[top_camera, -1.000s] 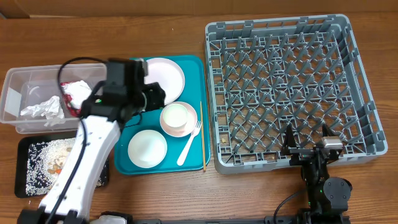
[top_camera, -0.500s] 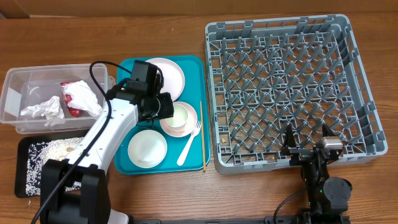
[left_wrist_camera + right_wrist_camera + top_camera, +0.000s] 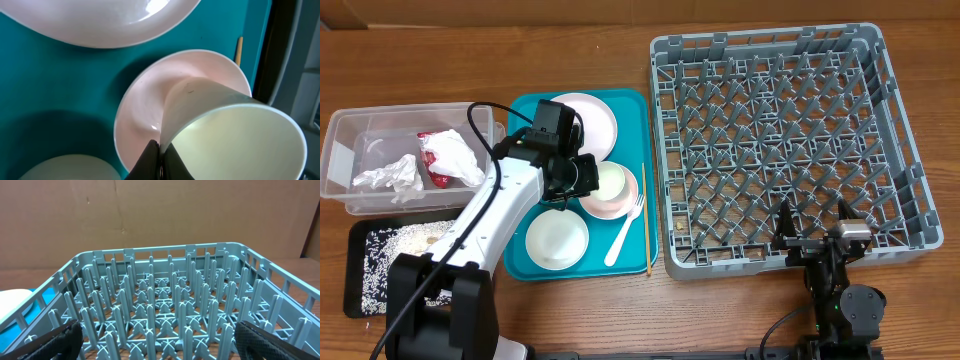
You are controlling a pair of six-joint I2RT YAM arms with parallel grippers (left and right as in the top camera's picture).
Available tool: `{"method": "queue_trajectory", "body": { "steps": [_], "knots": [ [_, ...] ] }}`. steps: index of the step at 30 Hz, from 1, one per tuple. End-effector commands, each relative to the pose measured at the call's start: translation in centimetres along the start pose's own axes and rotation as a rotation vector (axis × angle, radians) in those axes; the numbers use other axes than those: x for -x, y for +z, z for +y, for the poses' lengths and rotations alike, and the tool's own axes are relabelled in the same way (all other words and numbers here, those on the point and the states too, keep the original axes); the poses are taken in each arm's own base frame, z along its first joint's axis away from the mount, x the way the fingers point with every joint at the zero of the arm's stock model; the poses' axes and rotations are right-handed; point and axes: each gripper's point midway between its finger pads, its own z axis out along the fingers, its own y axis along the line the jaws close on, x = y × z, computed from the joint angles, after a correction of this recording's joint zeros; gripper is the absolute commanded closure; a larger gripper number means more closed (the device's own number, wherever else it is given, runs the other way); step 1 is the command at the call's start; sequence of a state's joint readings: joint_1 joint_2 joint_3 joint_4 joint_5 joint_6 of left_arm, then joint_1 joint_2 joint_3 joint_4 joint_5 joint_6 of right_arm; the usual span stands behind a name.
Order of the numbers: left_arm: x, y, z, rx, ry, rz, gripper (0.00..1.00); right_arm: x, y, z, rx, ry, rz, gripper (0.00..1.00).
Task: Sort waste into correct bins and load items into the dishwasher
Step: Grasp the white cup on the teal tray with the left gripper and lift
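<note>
Because the left gripper [image 3: 159, 159] pinched only the thin rim of the cup [image 3: 235, 135], it could slip and bang the pink bowl [image 3: 145, 100] under it on the tray [image 3: 632, 110]. The left arm [image 3: 490, 215] bent over the tray. Farther off, the right gripper [image 3: 157, 332] sat spread wide by the rack [image 3: 165, 295].

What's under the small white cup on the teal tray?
A pale pink bowl, resting on the teal tray. The cup covers the bowl's middle, so anything there is hidden.
</note>
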State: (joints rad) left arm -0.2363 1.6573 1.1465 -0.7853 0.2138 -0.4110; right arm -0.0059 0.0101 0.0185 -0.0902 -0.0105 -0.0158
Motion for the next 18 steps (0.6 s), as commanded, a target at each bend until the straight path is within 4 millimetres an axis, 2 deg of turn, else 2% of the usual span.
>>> {"method": "queue_trajectory", "body": {
  "steps": [1, 5, 8, 10, 15, 18],
  "knots": [
    [2.1, -2.1, -1.3, -0.025, 0.042, -0.038, 0.96, -0.2, 0.0, -0.2, -0.012, -0.003, -0.003, 0.00],
    [4.1, -5.1, -0.3, 0.045, 0.038, -0.080, 0.96, -0.2, 0.0, -0.3, -0.012, -0.003, -0.003, 0.00],
    [4.9, -7.3, -0.3, 0.024, 0.071, -0.083, 0.96, -0.2, 0.0, -0.2, -0.012, -0.003, -0.003, 0.00],
    [5.7, -8.9, -2.0, -0.106, 0.227, -0.098, 0.96, -0.2, 0.0, -0.2, -0.012, -0.003, -0.003, 0.00],
    [7.6, -12.8, -6.3, -0.544, 0.382, -0.203, 0.96, -0.2, 0.0, -0.2, -0.012, -0.003, -0.003, 0.00],
    [7.7, -15.1, -8.4, -0.760, 0.488, -0.257, 0.96, -0.2, 0.0, -0.3, -0.012, -0.003, -0.003, 0.00]
  ]
}}
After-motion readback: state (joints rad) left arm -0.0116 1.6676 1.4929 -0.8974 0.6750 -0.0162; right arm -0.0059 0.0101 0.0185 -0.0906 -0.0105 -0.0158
